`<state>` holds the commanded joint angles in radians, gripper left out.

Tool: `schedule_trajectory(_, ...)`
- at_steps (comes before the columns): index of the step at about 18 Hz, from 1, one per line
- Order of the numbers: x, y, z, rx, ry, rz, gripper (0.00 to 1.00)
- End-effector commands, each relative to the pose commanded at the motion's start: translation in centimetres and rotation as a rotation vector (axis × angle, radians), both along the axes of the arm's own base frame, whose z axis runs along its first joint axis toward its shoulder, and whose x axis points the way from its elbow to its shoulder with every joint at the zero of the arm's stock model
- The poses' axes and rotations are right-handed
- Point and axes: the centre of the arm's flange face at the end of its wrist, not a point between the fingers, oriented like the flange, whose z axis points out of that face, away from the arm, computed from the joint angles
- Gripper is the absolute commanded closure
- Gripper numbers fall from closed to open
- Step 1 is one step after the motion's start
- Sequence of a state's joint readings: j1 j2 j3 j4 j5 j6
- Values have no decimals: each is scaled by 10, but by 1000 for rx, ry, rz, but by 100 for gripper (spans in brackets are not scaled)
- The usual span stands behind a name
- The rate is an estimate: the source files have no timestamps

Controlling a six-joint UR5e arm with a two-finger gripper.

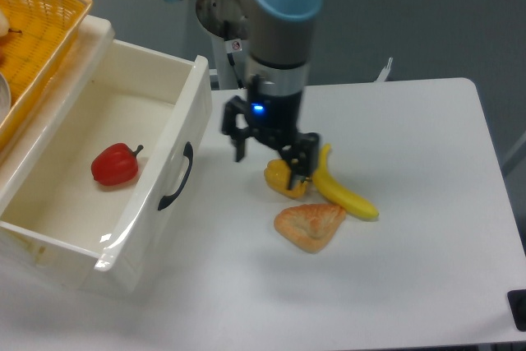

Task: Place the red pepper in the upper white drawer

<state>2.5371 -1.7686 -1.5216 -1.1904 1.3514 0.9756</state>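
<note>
The red pepper (pixel 114 165) lies on the cream floor inside the upper white drawer (pixel 49 236), which stands pulled open at the left with its black curved handle (pixel 177 177) facing right. My gripper (pixel 269 157) hangs open and empty over the table to the right of the drawer, high up and partly hiding the yellow-orange pepper (pixel 283 180). One black finger (pixel 301 160) blocks the view of part of that pepper. Nothing is between the fingers.
A banana (pixel 343 190) and a triangular pastry (pixel 311 226) lie beside the yellow-orange pepper. A yellow wicker basket (pixel 37 34) sits at the upper left, behind the drawer. The arm's base post (pixel 246 47) rises at the table's far edge.
</note>
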Motion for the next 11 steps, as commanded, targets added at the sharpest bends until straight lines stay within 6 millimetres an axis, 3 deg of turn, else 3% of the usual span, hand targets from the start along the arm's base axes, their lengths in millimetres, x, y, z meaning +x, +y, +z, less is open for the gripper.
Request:
schedule_trajectory(4, -10, -18, -64, -106, -53, -38, 0)
schedule_trajectory(7, -39, -20, -96, -190, -40, -68, 0)
schedule_trajectory(11, -58, -19, -132, -336, 2, -210, 0)
